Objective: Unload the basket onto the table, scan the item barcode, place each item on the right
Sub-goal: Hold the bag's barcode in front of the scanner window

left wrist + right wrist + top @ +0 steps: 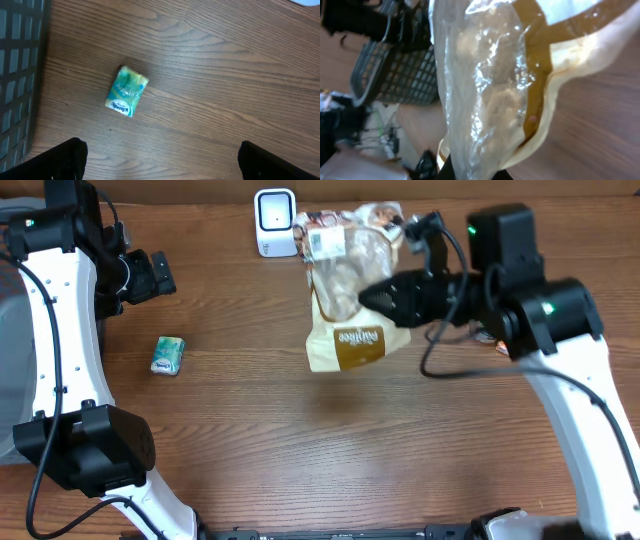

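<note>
Holding the snack bag [340, 310] clamped in my right pincer [374, 298], lifted off the table just beside the white scanner [275, 222], I judge I should tilt its white label toward the scanner's window and steady it, while my left pincer [152, 275] hangs wide apart near the green packet [168, 355]

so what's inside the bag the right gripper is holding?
Through the clear plastic of the bag, pale lumpy pieces show; what they are is unclear. The brown printed panel and the right gripper cover the rest.
</note>
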You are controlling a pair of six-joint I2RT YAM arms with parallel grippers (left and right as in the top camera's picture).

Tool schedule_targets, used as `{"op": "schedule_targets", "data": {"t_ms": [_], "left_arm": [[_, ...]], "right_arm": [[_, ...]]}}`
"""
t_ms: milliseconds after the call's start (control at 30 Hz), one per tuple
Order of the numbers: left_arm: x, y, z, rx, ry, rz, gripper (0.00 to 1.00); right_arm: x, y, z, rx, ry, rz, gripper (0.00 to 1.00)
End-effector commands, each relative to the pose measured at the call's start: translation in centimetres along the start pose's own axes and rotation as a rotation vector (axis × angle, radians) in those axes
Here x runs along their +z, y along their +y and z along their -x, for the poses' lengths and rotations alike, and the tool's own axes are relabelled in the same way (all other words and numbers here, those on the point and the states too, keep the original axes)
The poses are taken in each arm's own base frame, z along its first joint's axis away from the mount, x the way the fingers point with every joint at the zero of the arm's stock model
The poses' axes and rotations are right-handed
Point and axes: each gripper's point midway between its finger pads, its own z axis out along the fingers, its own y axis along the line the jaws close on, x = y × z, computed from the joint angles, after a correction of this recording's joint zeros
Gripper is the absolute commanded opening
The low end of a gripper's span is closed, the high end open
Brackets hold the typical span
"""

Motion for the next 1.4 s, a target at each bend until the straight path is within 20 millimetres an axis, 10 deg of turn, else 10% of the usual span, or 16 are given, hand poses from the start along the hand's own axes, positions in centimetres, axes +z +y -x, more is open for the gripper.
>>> {"op": "schedule_targets", "data": {"t_ms": [0,400,833,1367], "left_arm": [[0.0,0.2,0.2,0.008,-0.006,0.012,0.99],[0.0,0.2,0.2,0.009,-0.006,0.012,1.0],[0.0,0.2,0.2,0.009,-0.006,0.012,1.0],[0.0,0.2,0.2,0.008,-0.006,0.012,1.0]], "right_arm": [[1.5,-0.8,3.9,-0.068,-0.037,-0.161,0.04],[8.4,-10.4,13.6,-0.443,-0.168,-0.864,0.04],[17.9,-14.4,16.7,-1.041,-0.059,-1.054,0.04],[23.6,-19.3,14.9,-1.177,0.048,-1.245,0.04]]}}
